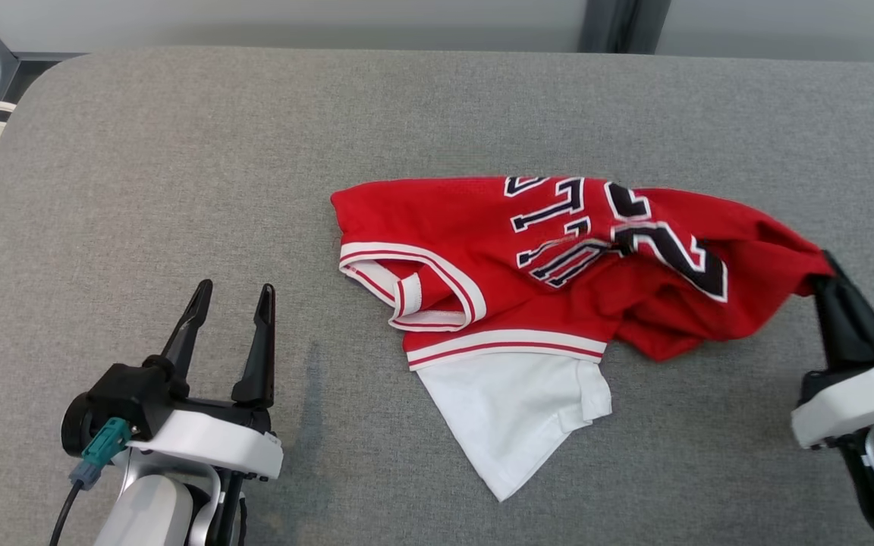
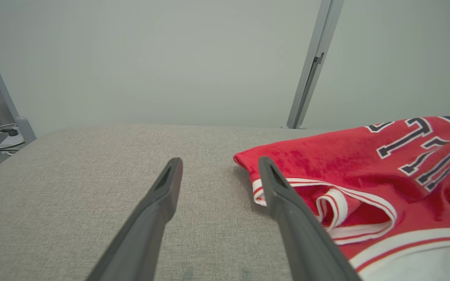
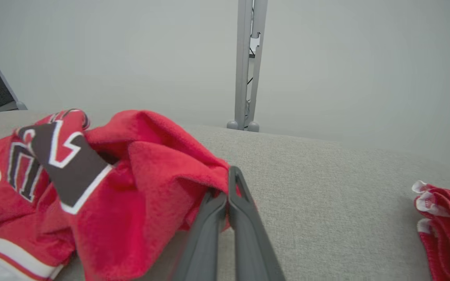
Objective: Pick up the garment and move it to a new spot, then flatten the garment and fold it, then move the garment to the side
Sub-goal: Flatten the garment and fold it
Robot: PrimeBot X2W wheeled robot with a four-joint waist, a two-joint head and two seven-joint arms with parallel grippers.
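On a grey worktop point(image 1: 179, 152), the right tool point(image 1: 825, 267) at the frame's right edge pinches the edge of a crumpled red jersey point(image 1: 467, 216), while the left tool point(image 1: 235, 292), lower left, gapes wide.

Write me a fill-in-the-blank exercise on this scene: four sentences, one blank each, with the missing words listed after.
1. The garment is mostly ____ in colour, with dark lettering outlined in white.
2. The left gripper sits to the left of the garment with its jaws ____.
3. The right gripper has its jaws ____ on the garment's right end.
4. The garment lies on a ____ padded surface.

Missing words: red, open, shut, grey.
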